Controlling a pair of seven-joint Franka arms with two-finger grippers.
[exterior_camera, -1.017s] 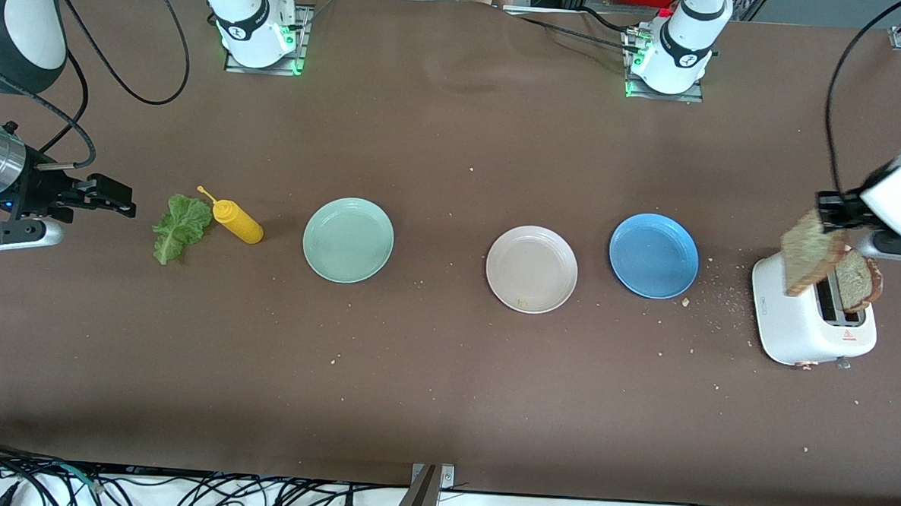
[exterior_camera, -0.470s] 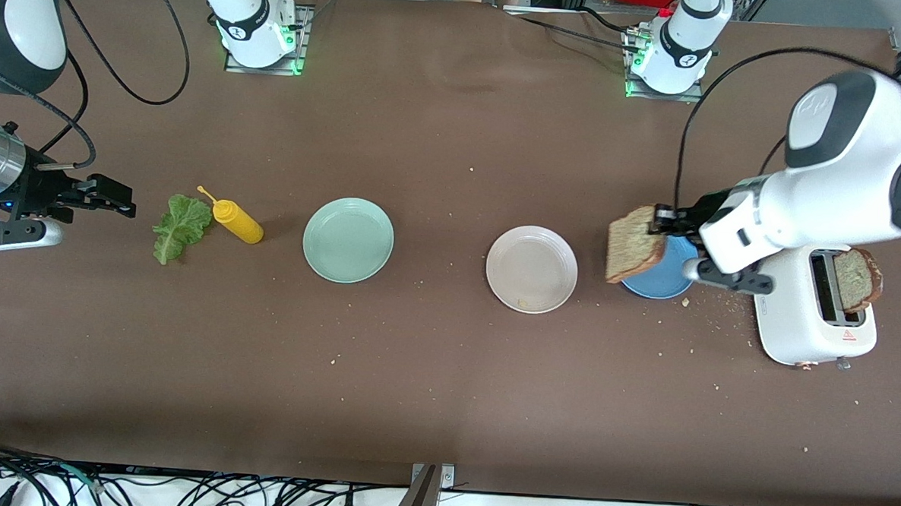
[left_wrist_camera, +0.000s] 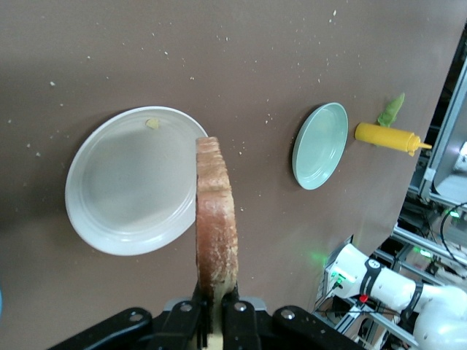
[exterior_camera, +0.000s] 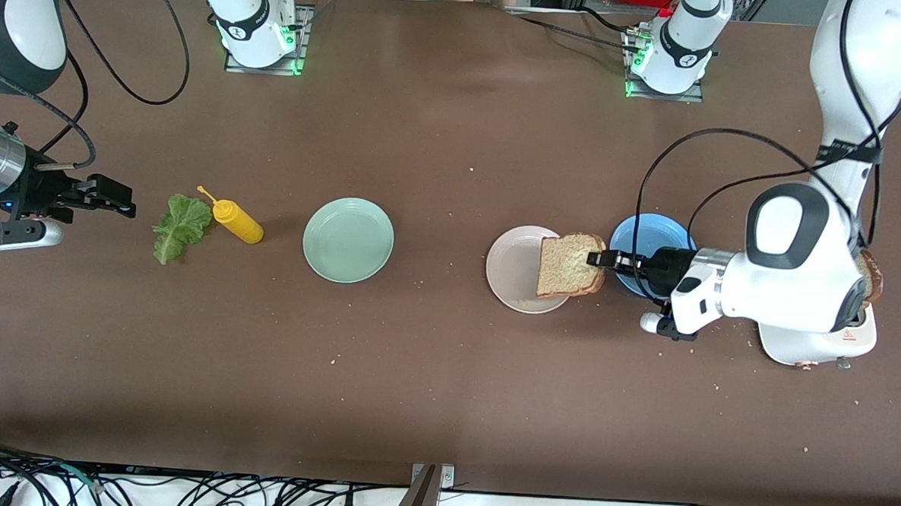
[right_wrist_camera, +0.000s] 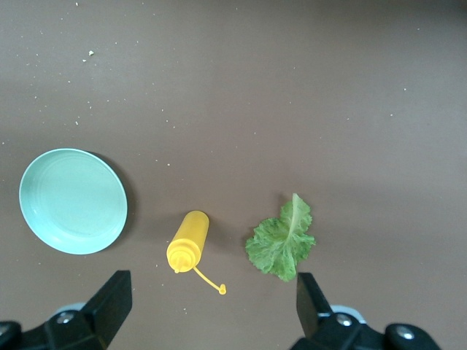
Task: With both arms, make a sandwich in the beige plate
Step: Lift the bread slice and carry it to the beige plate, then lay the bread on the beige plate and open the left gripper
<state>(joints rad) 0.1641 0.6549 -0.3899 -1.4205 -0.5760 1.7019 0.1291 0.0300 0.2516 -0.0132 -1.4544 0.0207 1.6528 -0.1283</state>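
Front view: the left gripper [exterior_camera: 601,260], clenched on a square brown wholemeal bread slice [exterior_camera: 568,265], hangs over the round pale beige plate [exterior_camera: 512,267] mid-tabletop; best lower it flat and centred. The round blue plate [exterior_camera: 649,235] sits just beside.

Left wrist view: slice edge-on above the plate's rim.

Right wrist view: the right gripper [right_wrist_camera: 210,310] waits spread open over the ruffled green lettuce leaf [right_wrist_camera: 282,241] and yellow squeeze bottle [right_wrist_camera: 186,240].

A robotics lab: bolted arm bases [exterior_camera: 259,32], brown-covered table [exterior_camera: 444,390], loose cables [exterior_camera: 181,492].
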